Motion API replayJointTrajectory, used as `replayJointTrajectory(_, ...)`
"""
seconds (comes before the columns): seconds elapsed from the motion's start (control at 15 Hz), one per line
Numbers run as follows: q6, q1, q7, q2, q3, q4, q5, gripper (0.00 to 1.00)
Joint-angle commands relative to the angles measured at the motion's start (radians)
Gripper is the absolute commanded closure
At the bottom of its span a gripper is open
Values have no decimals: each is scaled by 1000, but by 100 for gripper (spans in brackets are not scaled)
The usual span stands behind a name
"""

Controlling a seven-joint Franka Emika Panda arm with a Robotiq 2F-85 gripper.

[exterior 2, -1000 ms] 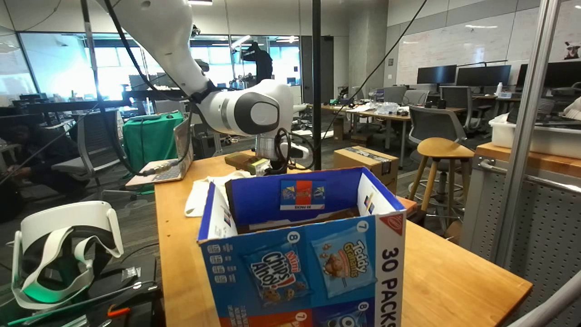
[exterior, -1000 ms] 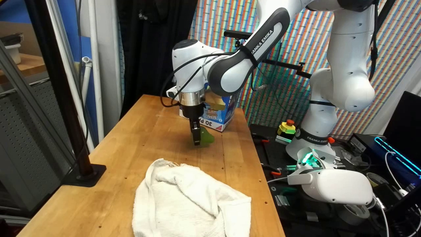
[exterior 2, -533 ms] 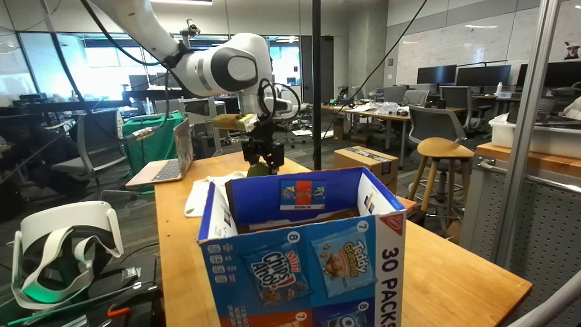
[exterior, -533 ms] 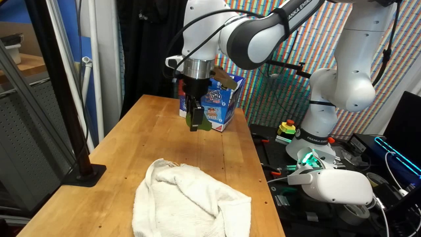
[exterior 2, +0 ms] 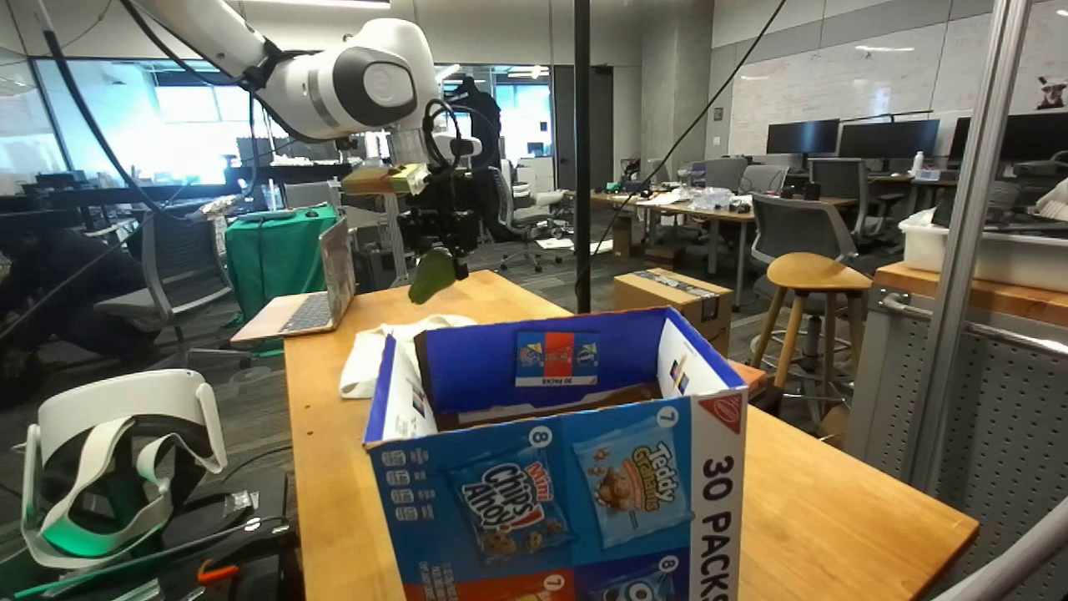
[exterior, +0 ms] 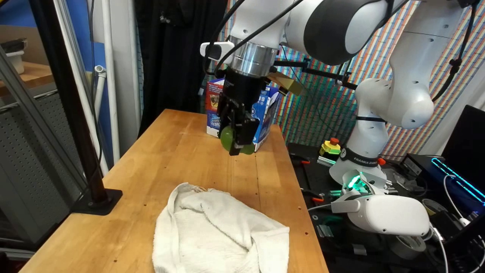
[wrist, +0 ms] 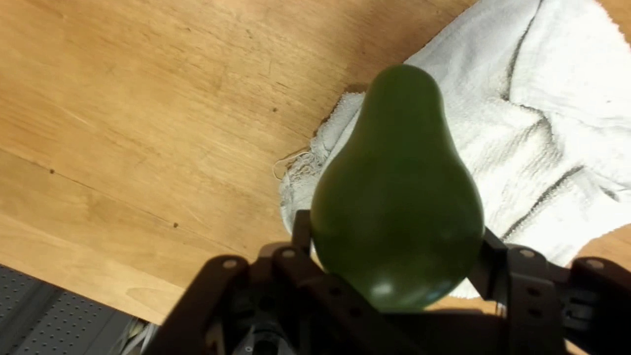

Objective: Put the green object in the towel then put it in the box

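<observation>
The Robotiq gripper (wrist: pixel 397 238) grips a green pear (wrist: pixel 400 162), its black fingers (wrist: pixel 302 231) pressed to the broad end from nine and three o'clock in the wrist view (twelve at the top of every view); the narrow neck points to twelve. The pear is held in the air above the wooden table (exterior: pixel 159 163). The rumpled off-white terry towel (exterior: pixel 219 235) lies on the table, apart from the pear and at six o'clock from it in an exterior view; in the wrist view the cloth shows behind the fruit, chiefly toward two o'clock. The blue snack box (exterior 2: pixel 551 476), printed "30 PACKS" and bearing Chips Ahoy! and Teddy Grahams panels, stands upright with its top open, at five o'clock from the pear in an exterior view; its floor lies in shade, so its contents cannot be told. A laptop (exterior 2: pixel 336 271) with raised screen rests on the table, at nine o'clock from the pear. In an exterior view a white virtual-reality headset (exterior: pixel 390 216) sits beyond the table's side, at three o'clock from the towel, and a red-topped emergency-stop button (exterior: pixel 330 148) at three o'clock from the gripper.
</observation>
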Motion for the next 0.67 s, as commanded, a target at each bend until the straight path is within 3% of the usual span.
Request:
replayJointTrajectory(0.0,-9,19,-23,8,19,23,0,54)
replayJointTrajectory(0.6,-8,77,-51,95,74,90,-4,54)
